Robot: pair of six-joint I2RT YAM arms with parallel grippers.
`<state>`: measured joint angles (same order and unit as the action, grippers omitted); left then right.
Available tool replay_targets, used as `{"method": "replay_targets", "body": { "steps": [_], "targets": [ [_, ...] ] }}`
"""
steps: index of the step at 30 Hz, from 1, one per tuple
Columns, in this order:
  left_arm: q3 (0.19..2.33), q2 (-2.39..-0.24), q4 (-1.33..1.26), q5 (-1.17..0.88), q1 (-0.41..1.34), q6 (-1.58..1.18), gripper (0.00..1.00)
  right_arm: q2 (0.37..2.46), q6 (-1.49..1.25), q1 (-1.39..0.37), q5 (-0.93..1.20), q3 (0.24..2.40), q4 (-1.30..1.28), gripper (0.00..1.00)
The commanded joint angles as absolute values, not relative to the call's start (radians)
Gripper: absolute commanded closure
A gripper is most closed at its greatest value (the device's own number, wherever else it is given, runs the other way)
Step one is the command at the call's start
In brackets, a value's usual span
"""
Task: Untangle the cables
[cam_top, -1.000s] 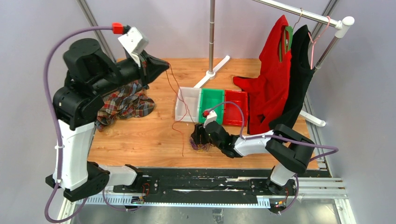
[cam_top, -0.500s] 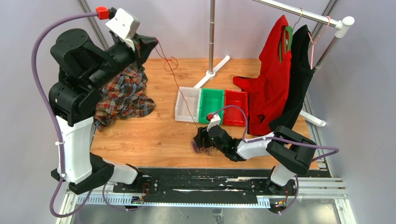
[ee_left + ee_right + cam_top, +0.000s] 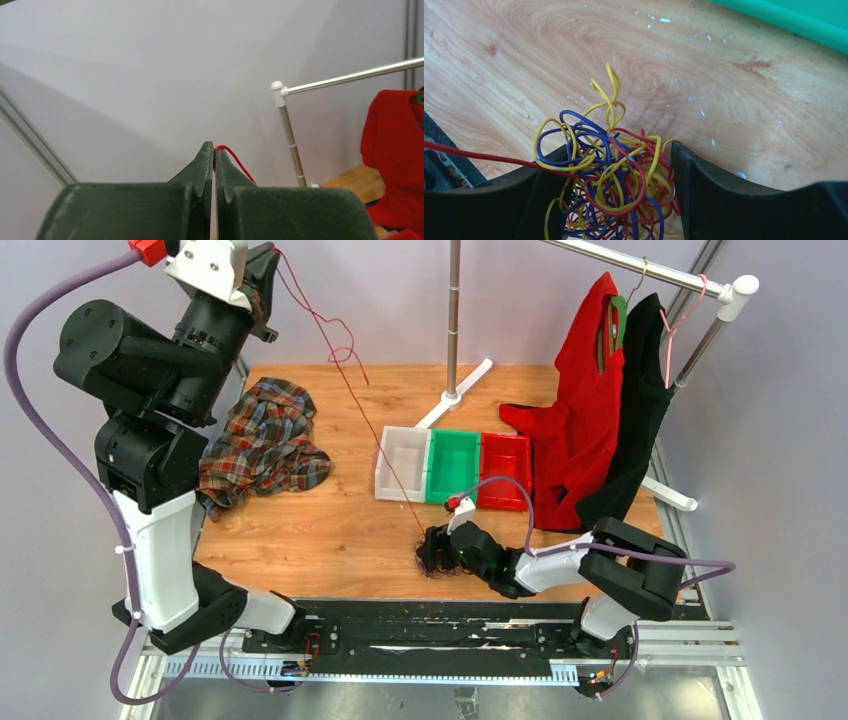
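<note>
1. The left gripper (image 3: pixel 268 262) stands high in the upper left of the overhead view. Its fingers are pressed fully together on one red wire strand (image 3: pixel 345 375). In the left wrist view the strand comes out as a small loop just right of the closed tips.
2. From there the strand slants down toward the lower centre, crossing the white bin (image 3: pixel 403 462) in the picture. It ends in the tangle of cables (image 3: pixel 436 552), which lies on the wooden table (image 3: pixel 300 530) just below the green bin (image 3: pixel 455 465).
3. The right gripper (image 3: pixel 616 150) is low at this tangle with its jaws wide apart, one finger (image 3: pixel 524 200) on each side. Yellow, blue and red loops fill the gap and touch both inner faces. They look fenced in more than squeezed, but I cannot tell for sure.
4. I judge that the step in hand is drawing one red strand out of the knot while the other arm guards the bunch.
5. The next move, I think, calls for the bunch to be pinned down firmly, otherwise the whole tangle may rise with the strand. The left arm has little room left upward, so a new grip lower on the strand may be needed.
</note>
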<state>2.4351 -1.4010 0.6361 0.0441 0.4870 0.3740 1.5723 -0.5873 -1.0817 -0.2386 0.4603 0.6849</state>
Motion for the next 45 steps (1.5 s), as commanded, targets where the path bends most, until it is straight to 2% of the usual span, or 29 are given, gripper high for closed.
{"method": "replay_targets", "body": {
  "steps": [1,4,7,11,15,16,21,25,27,30,31,36,41,45],
  "targets": [
    [2.414,-1.396,0.412,0.168,0.489,0.412,1.0,1.532,-0.581,-1.111,-0.273,0.409,0.675,0.33],
    [2.353,-1.383,0.542,0.092,0.49,0.415,1.0,1.482,-0.566,-1.114,-0.259,0.397,0.683,0.36],
    [2.075,-1.254,0.607,0.054,0.49,0.394,1.0,1.412,-0.538,-1.114,-0.249,0.42,0.63,0.46],
    [1.594,-1.045,0.524,0.096,0.489,0.439,0.99,1.342,-0.478,-1.108,-0.236,0.47,0.549,0.7],
    [1.3,-0.914,0.539,0.175,0.489,0.472,1.0,1.315,-0.433,-1.093,-0.212,0.512,0.483,0.97],
    [1.25,-0.894,0.558,0.183,0.489,0.479,1.0,1.318,-0.424,-1.089,-0.209,0.522,0.468,0.99],
    [1.1,-0.862,0.728,0.196,0.489,0.492,0.98,1.347,-0.363,-1.078,-0.147,0.589,0.409,0.99],
    [0.972,-0.843,0.714,0.29,0.489,0.528,0.95,1.37,-0.321,-1.078,-0.117,0.624,0.351,0.99],
    [0.909,-0.835,0.677,0.302,0.488,0.549,0.82,1.388,-0.303,-1.077,-0.089,0.638,0.313,0.99],
    [0.858,-0.848,0.688,0.204,0.488,0.545,0.5,1.417,-0.289,-1.077,-0.036,0.642,0.277,0.98],
    [0.847,-0.86,0.699,0.159,0.488,0.535,0.42,1.426,-0.288,-1.077,-0.02,0.636,0.274,0.97],
    [0.862,-0.931,0.721,-0.088,0.489,0.549,0.16,1.433,-0.29,-1.077,0.009,0.591,0.294,0.95],
    [0.885,-1.053,0.745,-0.346,0.502,0.573,0.14,1.438,-0.281,-1.077,0.012,0.58,0.296,0.94],
    [0.891,-1.173,0.744,-0.399,0.56,0.629,0.17,1.442,-0.288,-1.077,0.013,0.563,0.329,0.94]
  ]
}}
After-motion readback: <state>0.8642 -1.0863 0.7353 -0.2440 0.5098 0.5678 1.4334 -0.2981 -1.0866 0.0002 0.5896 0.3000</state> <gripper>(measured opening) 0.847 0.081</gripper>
